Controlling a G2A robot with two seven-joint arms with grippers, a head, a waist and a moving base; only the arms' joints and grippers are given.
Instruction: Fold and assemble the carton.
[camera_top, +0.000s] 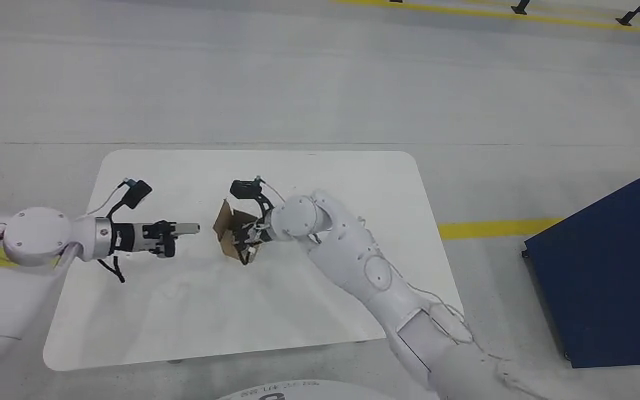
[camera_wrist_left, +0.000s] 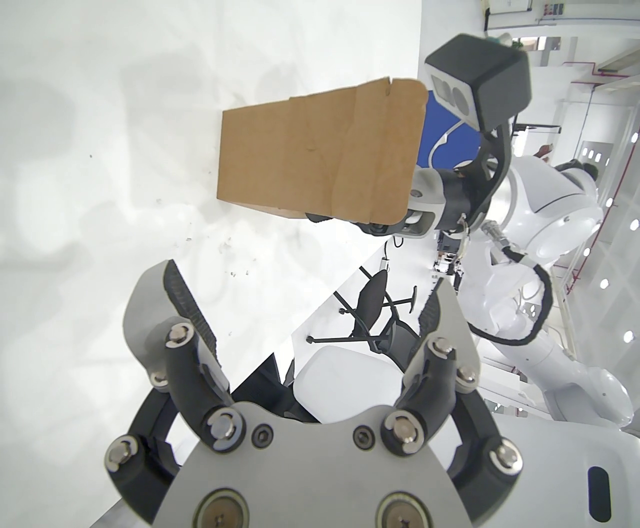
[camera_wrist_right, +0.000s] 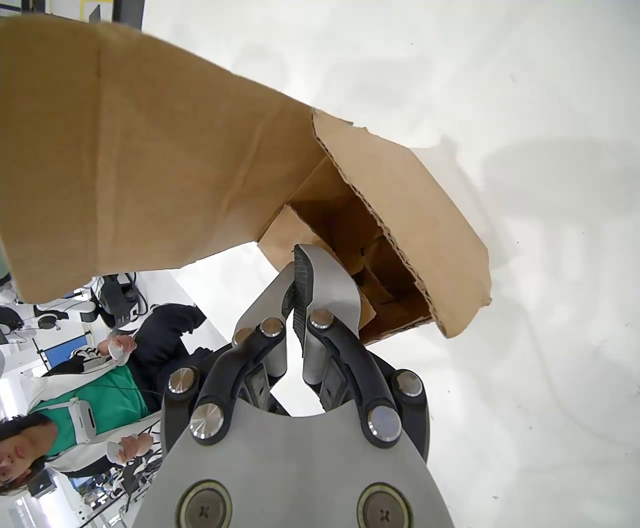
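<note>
Left claw (camera_wrist_left: 305, 285): was spread wide with nothing between its fingers (camera_wrist_left: 170, 300). It hung over the table's left part, aimed at the carton and a little short of it.
Carton (camera_wrist_left: 320, 150): sat just ahead of that claw, near the middle of the table. It was tilted, with a low corner at or close to the tabletop; I could not tell whether it touched.
Right claw (camera_wrist_right: 300, 270): was on the carton's far side, at the open mouth, with its fingers drawn together. It seemed to nip a wall edge, though the pinch itself was hidden.
Flaps: a long flap (camera_wrist_right: 125, 150) stood out flat from the body. A shorter one (camera_wrist_right: 415, 210) was bent partway over the opening, and neither was tucked.
Table (camera_top: 330, 180): was white, with bare surface all round the carton.
Done: the carton had been opened into a box shape, with walls up and a hollow inside. Folded pieces showed deep within.
Left: by my reading, the mouth was not yet closed. The flaps needed folding in and locking, probably with the free claw pushing while the other steadied the carton.
Progress: roughly midway, judged from the standing walls and loose flaps.
</note>
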